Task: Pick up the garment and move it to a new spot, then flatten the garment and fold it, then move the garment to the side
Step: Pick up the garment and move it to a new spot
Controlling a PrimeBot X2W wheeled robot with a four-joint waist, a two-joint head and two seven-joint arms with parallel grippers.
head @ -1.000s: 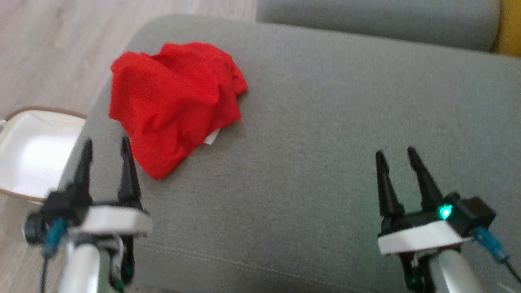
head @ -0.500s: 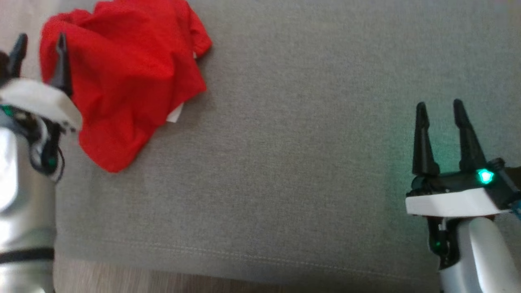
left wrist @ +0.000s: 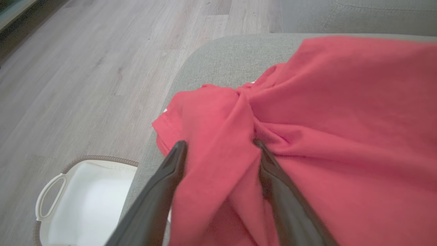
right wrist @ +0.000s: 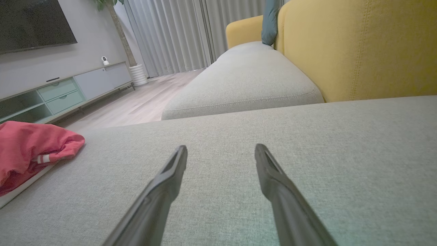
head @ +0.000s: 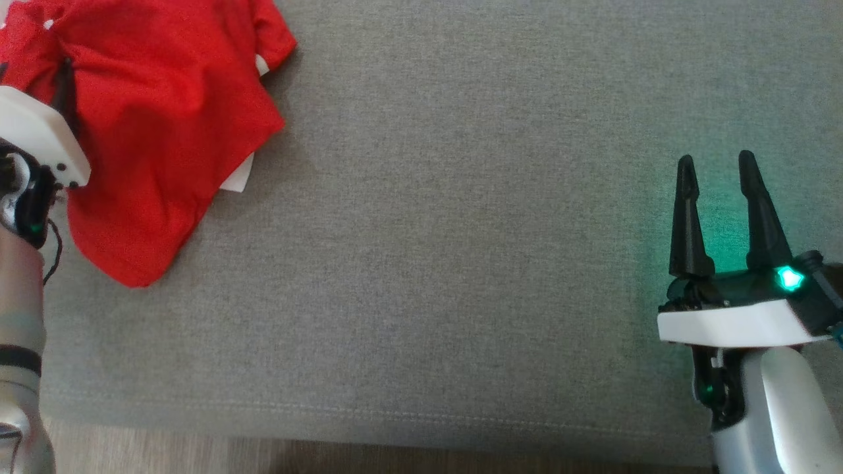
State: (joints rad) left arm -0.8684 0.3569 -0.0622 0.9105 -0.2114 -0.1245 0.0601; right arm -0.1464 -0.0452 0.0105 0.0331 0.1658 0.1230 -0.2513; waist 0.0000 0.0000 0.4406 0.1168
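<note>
The crumpled red garment (head: pixel 151 131) lies at the left end of the grey sofa cushion (head: pixel 461 230), with a white label showing at its edge. My left gripper (head: pixel 33 69) is over the garment's left part. In the left wrist view the left gripper (left wrist: pixel 220 143) is open, its two dark fingers straddling a raised fold of the garment (left wrist: pixel 341 102). My right gripper (head: pixel 716 161) is open far to the right over bare cushion, with nothing between its fingers. In the right wrist view the right gripper (right wrist: pixel 221 147) points across the cushion, and the garment (right wrist: pixel 30 147) lies at the far left.
A white basket (left wrist: pixel 85 201) stands on the wood floor (left wrist: pixel 85 68) just past the cushion's left end. The cushion's front edge (head: pixel 395 421) runs along the bottom. A yellow sofa back (right wrist: pixel 358 51) and a second grey cushion (right wrist: pixel 245 78) lie beyond.
The head camera has tipped down and shifted. My left gripper has moved forward from beside the garment onto it, still open. The right gripper stays open over bare cushion.
</note>
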